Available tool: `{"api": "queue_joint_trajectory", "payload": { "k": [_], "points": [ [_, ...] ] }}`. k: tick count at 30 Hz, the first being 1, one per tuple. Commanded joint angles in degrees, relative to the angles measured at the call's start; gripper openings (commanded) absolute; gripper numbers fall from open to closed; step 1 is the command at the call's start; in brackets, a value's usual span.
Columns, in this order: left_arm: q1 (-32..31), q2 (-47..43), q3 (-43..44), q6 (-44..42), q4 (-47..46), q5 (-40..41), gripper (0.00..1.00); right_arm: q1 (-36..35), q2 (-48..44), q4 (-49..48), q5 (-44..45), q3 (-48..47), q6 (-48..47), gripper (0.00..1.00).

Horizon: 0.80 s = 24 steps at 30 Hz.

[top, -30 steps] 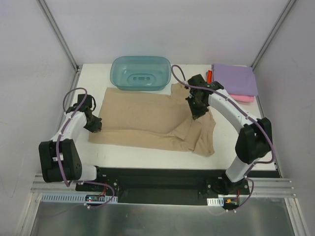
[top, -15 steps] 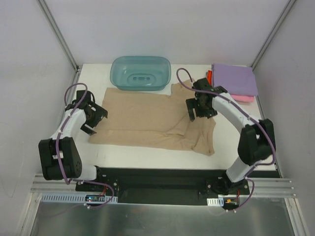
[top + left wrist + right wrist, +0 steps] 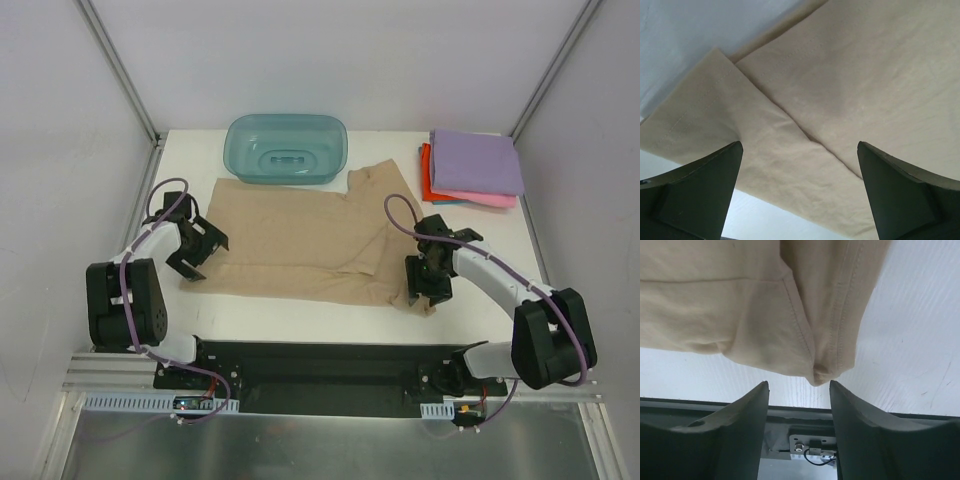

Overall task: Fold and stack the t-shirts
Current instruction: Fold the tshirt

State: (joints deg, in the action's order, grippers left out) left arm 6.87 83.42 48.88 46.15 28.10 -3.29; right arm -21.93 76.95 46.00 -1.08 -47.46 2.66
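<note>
Right wrist: soft tan t-shirt (image 3: 740, 300), stitched hems

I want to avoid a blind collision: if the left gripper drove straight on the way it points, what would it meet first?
The tan t-shirt: its folded left edge lies straight ahead of the open left gripper, the white table beneath it. Depth is hard to judge.
</note>
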Motion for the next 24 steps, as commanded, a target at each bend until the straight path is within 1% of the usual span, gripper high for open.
{"api": "queue_joint_trajectory", "payload": {
  "k": [1, 3, 4, 7, 9, 12, 13, 14, 19, 20, 21, 24],
  "points": [
    [0.4, 4.5, 2.2, -1.3, -1.2, -0.1, 0.99, 1.4, -0.1, -2.0, -2.8, 1.8, 2.0, 0.54],
    [0.4, 5.5, 2.2, -1.2, -1.2, 0.9, 0.99, 2.3, 1.0, -2.3, -3.0, 2.5, 2.2, 0.52],
    [0.4, 6.4, 2.1, -1.2, -1.3, 1.2, 0.99, 2.6, 1.5, -2.8, -3.0, 2.6, 2.3, 0.5],
    [0.5, 7.5, 1.7, -1.4, -1.3, 1.6, 0.99, 4.0, 3.7, -3.2, -3.0, 3.3, 2.8, 0.31],
    [0.6, 7.6, 1.4, -1.6, -1.2, 2.1, 0.99, 5.1, 4.7, -3.4, -1.8, 3.6, 2.7, 0.26],
    [0.7, 7.3, 0.8, -1.8, -1.2, 2.9, 0.99, 6.2, 4.4, -3.0, -1.0, 3.9, 2.4, 0.12],
    [0.9, 7.1, 0.5, -1.9, -1.2, 2.9, 0.99, 6.6, 4.2, -2.6, -1.1, 3.9, 2.6, 0.01],
    [1.2, 7.0, 0.3, -2.0, -1.1, 2.9, 0.99, 7.1, 3.6, -2.1, -1.1, 3.9, 2.9, 0.01],
    [2.2, 4.5, -2.1, -2.3, -0.3, 3.0, 0.99, 9.1, -1.9, 6.4, 0.7, 3.1, 3.8, 0.01],
    [2.2, 4.0, -2.6, -2.3, -0.1, 2.9, 0.99, 9.8, -2.3, 7.6, 2.8, 3.2, 3.8, 0.01],
    [2.2, 3.5, -3.2, -2.2, 0.2, 3.0, 0.99, 9.9, -2.6, 9.3, 2.9, 3.4, 4.0, 0.01],
    [2.2, 1.4, -6.0, -1.7, 1.4, 3.0, 0.99, 10.2, -3.2, 10.4, 3.0, 5.2, 4.6, 0.01]
  ]
}}
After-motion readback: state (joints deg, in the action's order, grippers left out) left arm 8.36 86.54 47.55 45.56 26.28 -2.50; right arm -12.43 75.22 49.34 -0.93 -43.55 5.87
